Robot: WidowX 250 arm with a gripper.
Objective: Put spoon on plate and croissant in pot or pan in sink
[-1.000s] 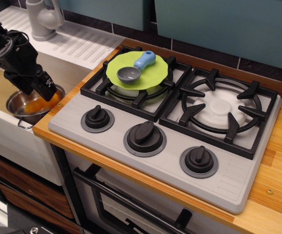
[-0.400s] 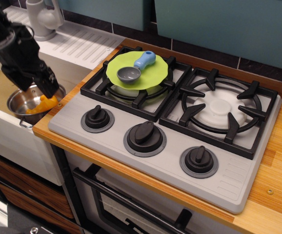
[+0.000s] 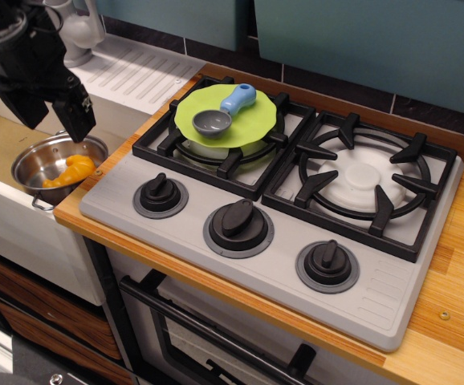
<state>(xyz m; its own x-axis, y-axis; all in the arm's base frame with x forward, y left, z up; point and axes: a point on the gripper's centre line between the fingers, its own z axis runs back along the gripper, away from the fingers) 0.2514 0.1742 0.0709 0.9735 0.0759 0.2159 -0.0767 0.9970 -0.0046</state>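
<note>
A: Starting nearest us, the small shiny stainless-steel pot (image 3: 55, 169) sits on the tan floor of the large white sink (image 3: 7, 212), just left of the stove's front corner, with the glossy orange-yellow plastic croissant (image 3: 70, 171) lying inside it.

B: And the black gripper (image 3: 73, 120)?

A: It hangs just above the pot's far rim, holding nothing. I cannot tell how far apart its jaws stand.

B: What might spoil things?

A: My guess: a low sideways swing could clip the rim and tip the pot.

B: Farther back?

A: On the stove's left burner, the flat lime-green plastic plate (image 3: 225, 115) carries the short spoon with grey bowl and light-blue handle (image 3: 225, 110). A careless pass could slide the plate on its grate.
</note>
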